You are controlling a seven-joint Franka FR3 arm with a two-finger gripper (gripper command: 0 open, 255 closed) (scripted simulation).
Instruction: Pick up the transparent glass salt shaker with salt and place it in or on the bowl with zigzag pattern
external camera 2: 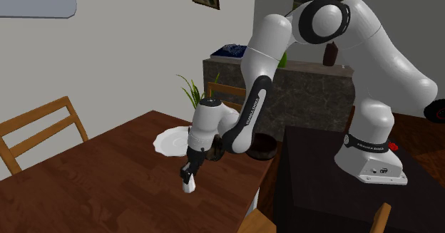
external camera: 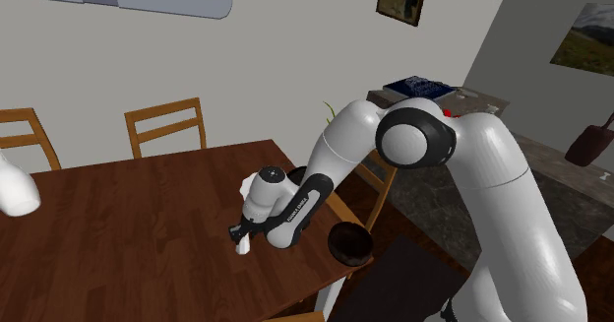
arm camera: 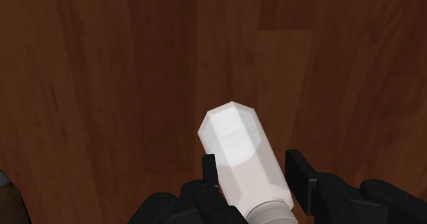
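Quick rundown: the end effector [external camera: 240, 237] is down low over the dark wooden table [external camera: 128, 222], about midway along its near side. It's narrowed onto the salt shaker [external camera: 242, 248]. In the wrist view the two black fingers [arm camera: 211, 172] sit against either side of the shaker's [arm camera: 239, 154] body up near the grey cap. So it's clasped between them, not just sitting in the gap.

The shaker renders as plain white with a faceted base. It's cap-up toward the palm, base toward the wood, and leaning a little off the finger line. In the second exterior view it [external camera 2: 189, 187] hangs right under the end effector [external camera 2: 189, 173] at table level. I honestly can't tell if the base is touching the wood or just clear of it.

The bowl [external camera: 349, 243] is a dark round thing at the table's edge, off to the shoulder view's right of the shaker and apart from it. It looks plain dark from here, and I can't make out any pattern. In the second exterior view it [external camera 2: 264, 147] sits half tucked behind the forearm.

There's also a white plate [external camera 2: 170, 140] on the table on the far side of the end effector, plus a wooden chair [external camera: 167, 125] along the far edge.
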